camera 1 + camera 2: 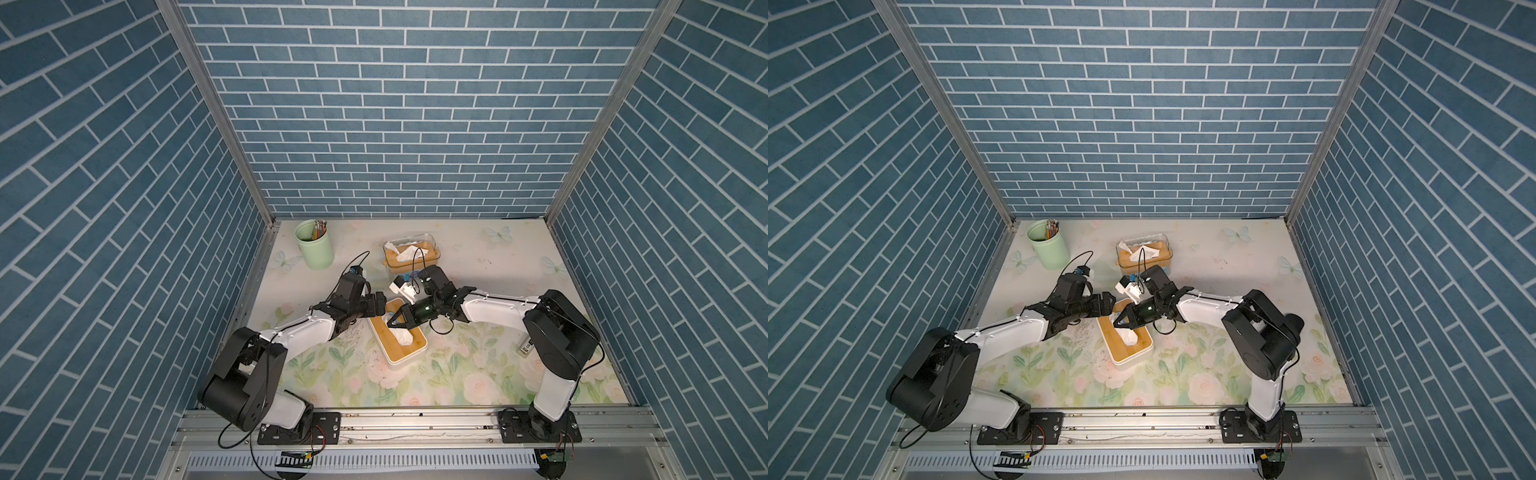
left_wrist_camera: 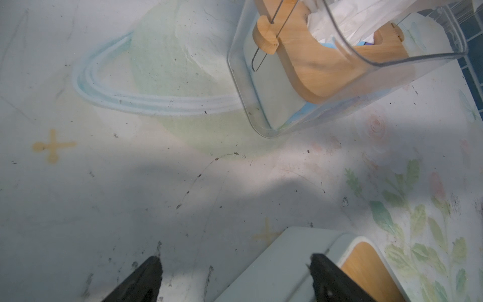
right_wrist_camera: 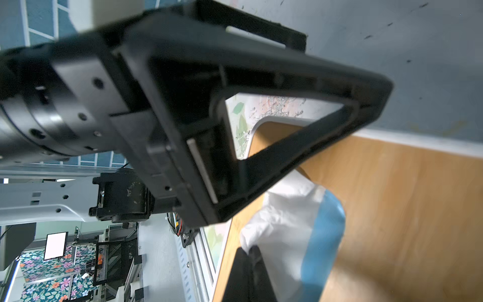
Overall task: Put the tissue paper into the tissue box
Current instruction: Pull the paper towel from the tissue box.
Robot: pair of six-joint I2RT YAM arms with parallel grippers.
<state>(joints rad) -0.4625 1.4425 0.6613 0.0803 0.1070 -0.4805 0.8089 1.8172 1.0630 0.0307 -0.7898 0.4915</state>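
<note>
tissue paper [image 1: 402,336]: white wad sticking up from the slot in the top of the tissue box [image 1: 413,353] — only partly in
right gripper [image 1: 392,322]: jaws closed, tips at the wad's end above the box; a pinch can't be confirmed
left gripper [image 2: 235,262]: jaws spread wide, astride the box's far corner, not clamped
clear tissue holder [image 1: 409,251]: beyond the box, apart
green pencil cup [image 1: 314,246]: beyond the box — on the left arm's side

Both top views look steeply down from high, nearly alike. Wrist cameras sit close, sharing the tissue box [image 2: 287,256] [image 3: 405,209].
</note>
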